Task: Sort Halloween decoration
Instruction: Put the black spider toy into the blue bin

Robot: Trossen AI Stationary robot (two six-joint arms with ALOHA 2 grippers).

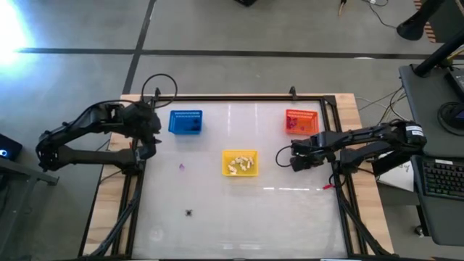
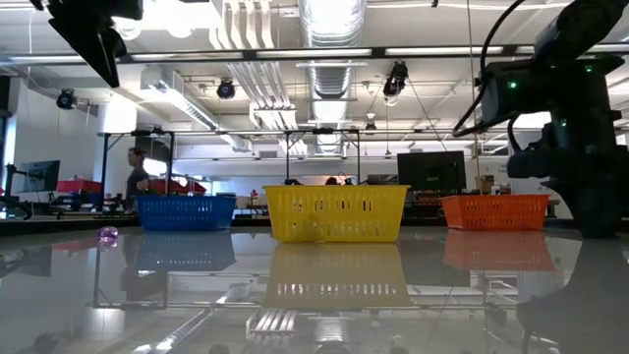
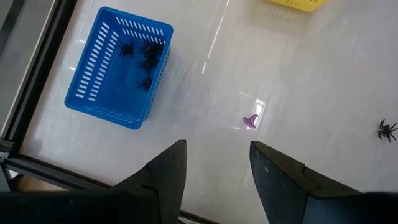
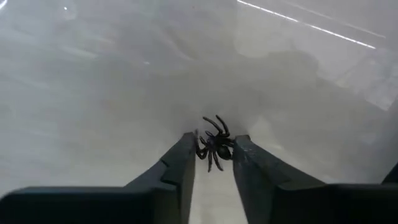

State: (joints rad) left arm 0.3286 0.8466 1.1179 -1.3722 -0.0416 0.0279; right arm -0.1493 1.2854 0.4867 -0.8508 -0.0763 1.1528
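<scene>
My right gripper [image 1: 312, 165] is down just right of the yellow basket [image 1: 239, 162] and is shut on a black spider trinket [image 4: 214, 146]. My left gripper [image 3: 214, 165] is open and waits near the table's left edge, beside the blue basket [image 3: 118, 67], which holds several black spiders [image 3: 144, 56]. A purple trinket [image 3: 250, 121] and another black spider [image 3: 387, 130] lie loose on the table. The yellow basket holds cream pieces [image 1: 241, 164]. The orange basket [image 1: 301, 120] holds dark purple pieces. My right gripper pinches the black spider by its body [image 4: 217, 147] between the free ends of its two fingers. The spider's legs [image 4: 216, 124] stick out past the fingertips. It is still on the table.
The three baskets stand across the far half of the table, blue on the left, yellow in the middle and orange [image 2: 494, 210] on the right. The purple trinket [image 1: 181, 167] and loose spider [image 1: 189, 212] lie on the left half. A person stands in the room behind [image 2: 136, 177].
</scene>
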